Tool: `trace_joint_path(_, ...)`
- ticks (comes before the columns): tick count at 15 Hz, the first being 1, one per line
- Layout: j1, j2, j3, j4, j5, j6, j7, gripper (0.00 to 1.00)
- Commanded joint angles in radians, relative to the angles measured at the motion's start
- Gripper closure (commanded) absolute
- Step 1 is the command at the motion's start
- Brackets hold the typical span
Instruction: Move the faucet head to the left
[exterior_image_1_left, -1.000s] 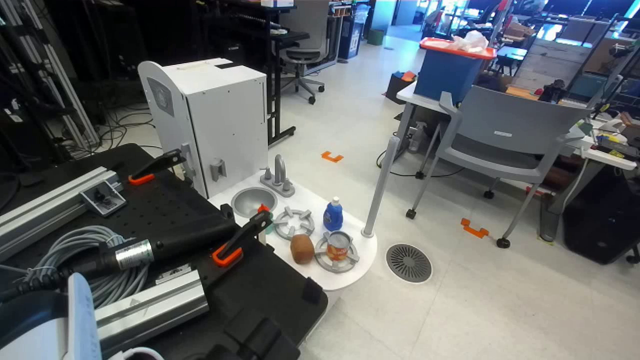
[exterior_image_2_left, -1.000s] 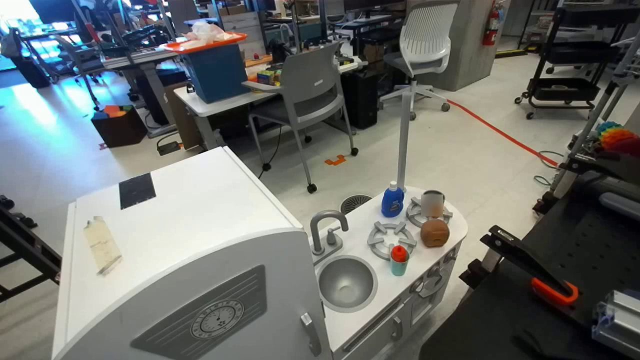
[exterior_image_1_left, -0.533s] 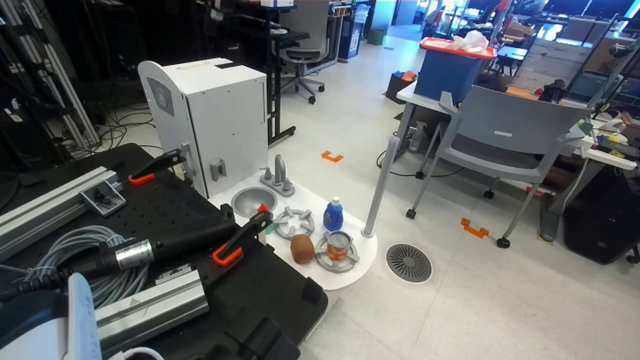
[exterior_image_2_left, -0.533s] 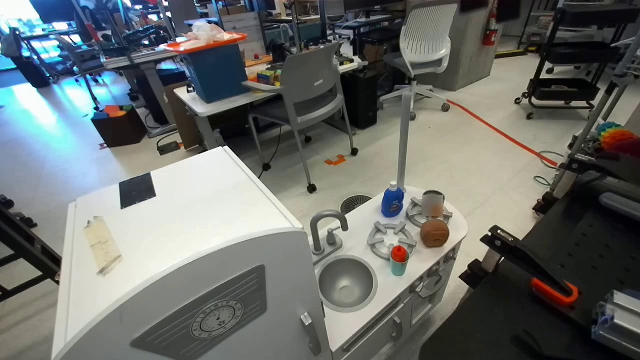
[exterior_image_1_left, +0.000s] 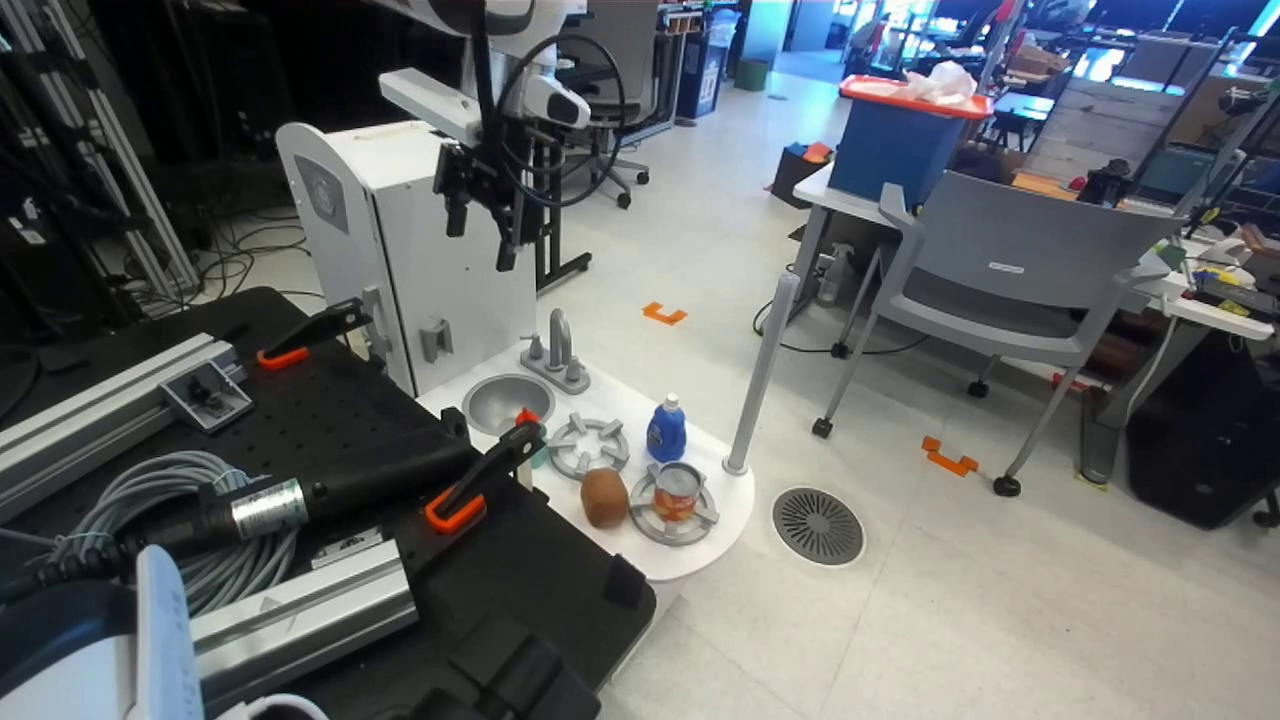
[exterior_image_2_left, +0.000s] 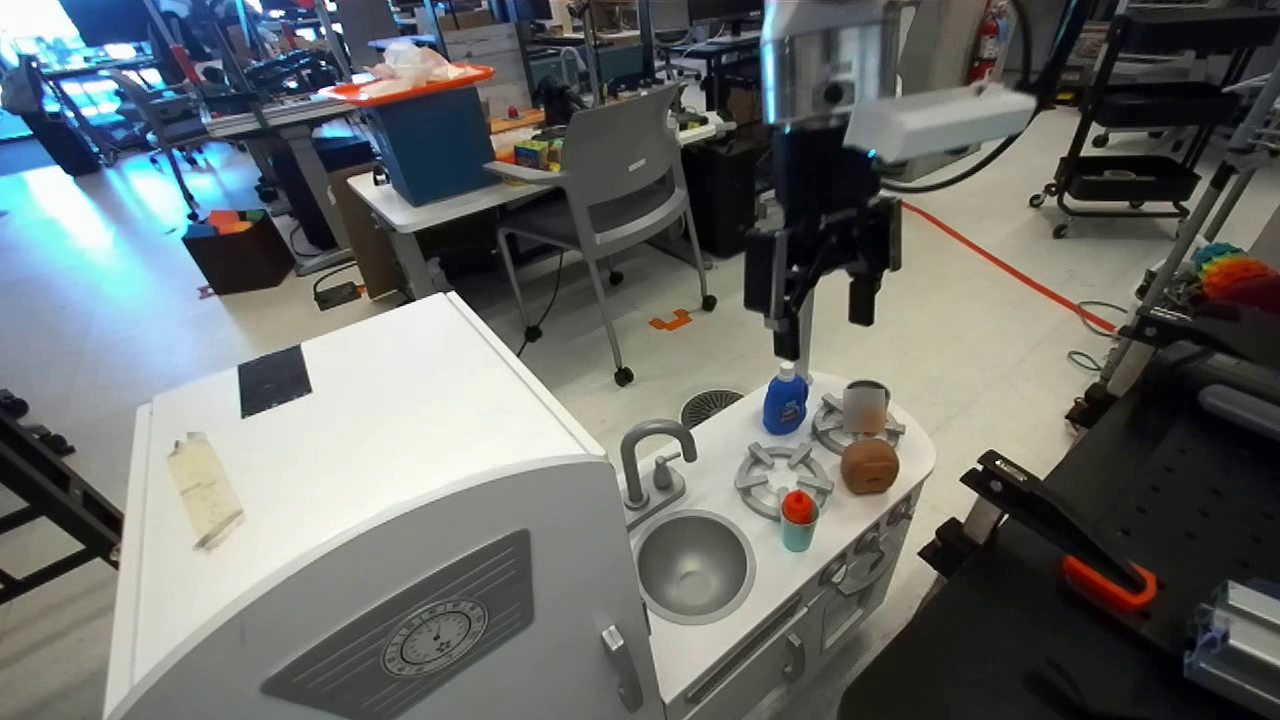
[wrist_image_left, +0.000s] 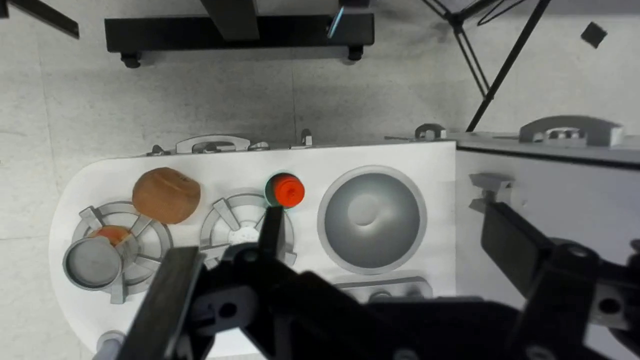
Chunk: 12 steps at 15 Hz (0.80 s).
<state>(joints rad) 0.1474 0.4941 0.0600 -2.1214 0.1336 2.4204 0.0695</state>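
Likely at the approach step, the end effector (exterior_image_2_left: 825, 326) hangs spread; the faucet head (exterior_image_2_left: 654, 428) below it probably calls for lowering, then pushing left.

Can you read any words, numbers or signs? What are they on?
None can be read clearly.
Blue bottle, label: too small.
Can, label: too small.
White cabinet, dial: marks too small.
Black tube, white sticker: too small.
Grey chair, white tag: too small.
Blue bin, white sign: blurred.
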Motion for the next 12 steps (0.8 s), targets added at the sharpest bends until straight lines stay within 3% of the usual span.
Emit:
trace_joint_path(1,0.013,0.255,-0.023,0.209,-0.056,0.101,0.057,0.0)
trace_joint_path(4,0.062,0.439,-0.078,0.388,-0.141,0.141,0.106,0.0)
trace_joint_path(10,0.089,0.732,-0.062,0.73,-0.234,0.196,-0.005,0.0)
trace_joint_path(12,0.096,0.786,-0.05,0.796,-0.261,0.219,-0.06,0.0)
